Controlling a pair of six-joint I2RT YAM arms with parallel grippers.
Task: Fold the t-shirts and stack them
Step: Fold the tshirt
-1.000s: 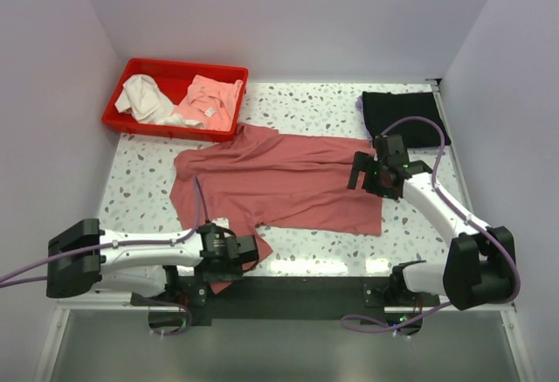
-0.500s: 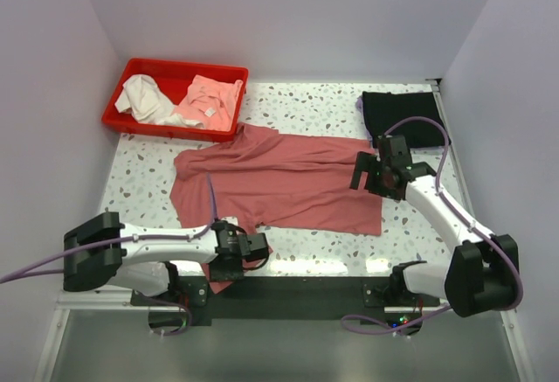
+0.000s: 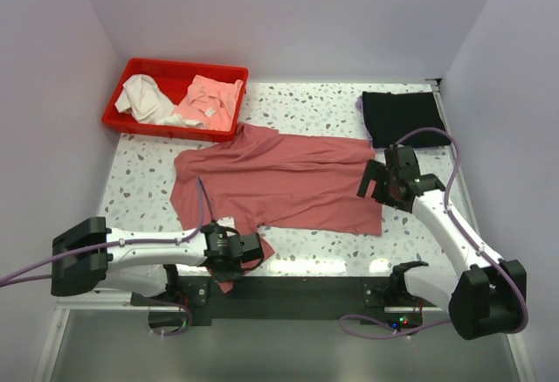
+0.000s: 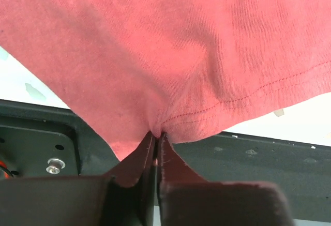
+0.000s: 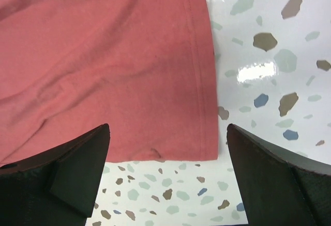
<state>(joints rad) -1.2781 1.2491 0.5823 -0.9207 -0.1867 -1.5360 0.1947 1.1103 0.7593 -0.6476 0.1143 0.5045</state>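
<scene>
The dusty rose-red t-shirt (image 3: 288, 181) lies spread flat across the middle of the table. My left gripper (image 3: 248, 249) is at its near sleeve by the table's front edge. In the left wrist view the left gripper (image 4: 156, 134) is shut on a pinch of the stitched sleeve hem, with the red t-shirt (image 4: 181, 45) filling the view above. My right gripper (image 3: 374, 183) hovers open over the shirt's right edge. Its wrist view shows the red t-shirt (image 5: 103, 55) and its hem corner between the wide-apart fingers (image 5: 77, 164). The black t-shirt (image 3: 400, 118) lies folded at the back right.
A red bin (image 3: 166, 130) at the back left holds white and pink clothes. The black mounting plate (image 3: 297, 290) runs along the near edge under the sleeve. White walls close in the left, back and right sides.
My left gripper has closed on the sleeve hem. The right gripper has shifted slightly right and nearer along the shirt's edge, still open.
</scene>
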